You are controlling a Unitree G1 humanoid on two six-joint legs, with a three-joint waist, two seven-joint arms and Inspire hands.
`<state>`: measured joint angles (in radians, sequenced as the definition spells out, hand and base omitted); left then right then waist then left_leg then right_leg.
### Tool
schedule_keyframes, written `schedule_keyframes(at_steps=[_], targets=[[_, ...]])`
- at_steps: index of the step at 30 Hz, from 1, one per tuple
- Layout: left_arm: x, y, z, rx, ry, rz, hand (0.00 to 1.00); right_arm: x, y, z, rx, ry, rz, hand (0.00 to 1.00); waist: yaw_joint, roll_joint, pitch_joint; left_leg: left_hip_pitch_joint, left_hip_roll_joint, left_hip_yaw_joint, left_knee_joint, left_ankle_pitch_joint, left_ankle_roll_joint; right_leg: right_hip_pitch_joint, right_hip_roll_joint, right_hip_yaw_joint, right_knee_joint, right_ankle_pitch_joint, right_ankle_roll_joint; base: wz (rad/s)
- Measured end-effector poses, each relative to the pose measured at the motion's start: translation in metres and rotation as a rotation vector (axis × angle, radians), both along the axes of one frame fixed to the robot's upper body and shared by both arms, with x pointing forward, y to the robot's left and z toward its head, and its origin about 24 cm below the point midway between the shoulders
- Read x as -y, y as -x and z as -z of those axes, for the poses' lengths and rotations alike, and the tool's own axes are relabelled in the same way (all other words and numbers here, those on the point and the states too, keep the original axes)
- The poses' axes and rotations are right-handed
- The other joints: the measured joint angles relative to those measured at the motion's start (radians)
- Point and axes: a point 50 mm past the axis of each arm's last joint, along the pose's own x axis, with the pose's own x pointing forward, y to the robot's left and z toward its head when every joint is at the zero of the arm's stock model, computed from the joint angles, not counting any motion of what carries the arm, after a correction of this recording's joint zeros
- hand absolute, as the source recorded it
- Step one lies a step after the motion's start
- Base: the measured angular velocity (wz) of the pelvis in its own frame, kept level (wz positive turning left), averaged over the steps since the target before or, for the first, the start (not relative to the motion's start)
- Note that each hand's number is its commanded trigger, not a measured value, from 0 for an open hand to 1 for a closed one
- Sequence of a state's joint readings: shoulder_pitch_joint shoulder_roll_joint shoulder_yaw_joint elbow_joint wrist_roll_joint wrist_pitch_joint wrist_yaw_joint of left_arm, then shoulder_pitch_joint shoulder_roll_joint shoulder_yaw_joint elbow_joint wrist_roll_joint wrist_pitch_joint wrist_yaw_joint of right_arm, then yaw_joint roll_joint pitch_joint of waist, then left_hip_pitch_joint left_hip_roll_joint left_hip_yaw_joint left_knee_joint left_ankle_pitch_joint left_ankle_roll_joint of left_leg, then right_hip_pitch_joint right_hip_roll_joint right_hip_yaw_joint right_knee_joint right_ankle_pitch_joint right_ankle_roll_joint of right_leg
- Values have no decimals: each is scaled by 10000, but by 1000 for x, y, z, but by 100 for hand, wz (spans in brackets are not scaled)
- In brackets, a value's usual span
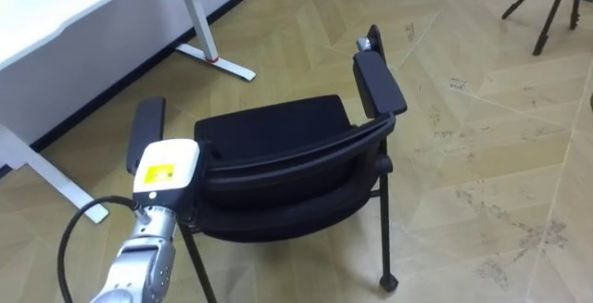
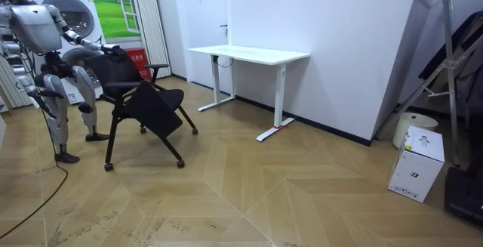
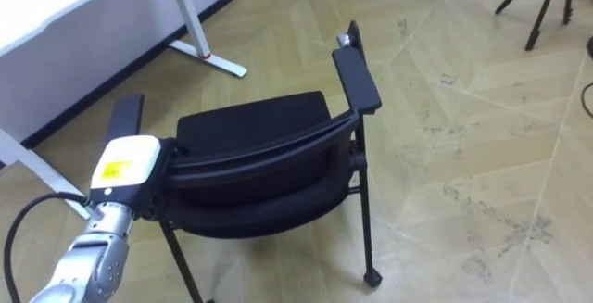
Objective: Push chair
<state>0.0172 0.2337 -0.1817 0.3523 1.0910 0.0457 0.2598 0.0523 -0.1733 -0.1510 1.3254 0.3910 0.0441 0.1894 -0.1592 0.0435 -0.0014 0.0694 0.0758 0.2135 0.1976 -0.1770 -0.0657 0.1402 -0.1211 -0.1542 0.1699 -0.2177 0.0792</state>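
Black chair (image 1: pixel 278 132) stands on the wood floor (image 1: pixel 482 164) directly before the robot, with the white worktop (image 1: pixel 74 6) near its left side and open floor ahead and to the right. Left hand (image 1: pixel 165 169) is at the backrest's left end; fingers hidden behind it, state cannot be told. Right hand (image 2: pixel 51 94) hangs low at the robot's side.

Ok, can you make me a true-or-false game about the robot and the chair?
1. The black padded chair with armrests stands on a wooden floor. True.
2. The chair is tucked under the white desk. False: it stands out on the floor, apart from the desk.
3. The robot's left hand is at the chair's backrest. True.
4. A white cardboard box sits on the chair's seat. False: the white cardboard box stands on the floor, far from the chair.
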Motion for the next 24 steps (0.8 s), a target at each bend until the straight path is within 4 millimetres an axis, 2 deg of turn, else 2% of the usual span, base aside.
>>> schedule_keyframes(at_steps=[7,11,16,24], targets=[[-7,-4,-3,387,-149,-44,100,7,-1,-2,-197,863,-105,0,-95,-77,19,5,0,117,-20,-4,-1,-50,5,140,-17,5,8,-5],[-7,-3,-3,572,-157,-70,100,17,-10,-6,-272,1949,-907,0,-95,-72,16,-49,-2,110,-25,-3,-1,-116,2,145,11,5,9,0],[-8,-2,-3,646,-157,-24,100,38,-35,-20,292,4265,-1655,0,-101,-73,14,-20,-2,89,-32,-3,-1,-89,8,143,40,9,6,0],[-9,-3,-4,747,-173,8,100,50,-81,-45,1528,7060,-2001,0,-47,-120,34,-46,2,136,-34,-3,0,-221,-2,154,170,8,6,0]])
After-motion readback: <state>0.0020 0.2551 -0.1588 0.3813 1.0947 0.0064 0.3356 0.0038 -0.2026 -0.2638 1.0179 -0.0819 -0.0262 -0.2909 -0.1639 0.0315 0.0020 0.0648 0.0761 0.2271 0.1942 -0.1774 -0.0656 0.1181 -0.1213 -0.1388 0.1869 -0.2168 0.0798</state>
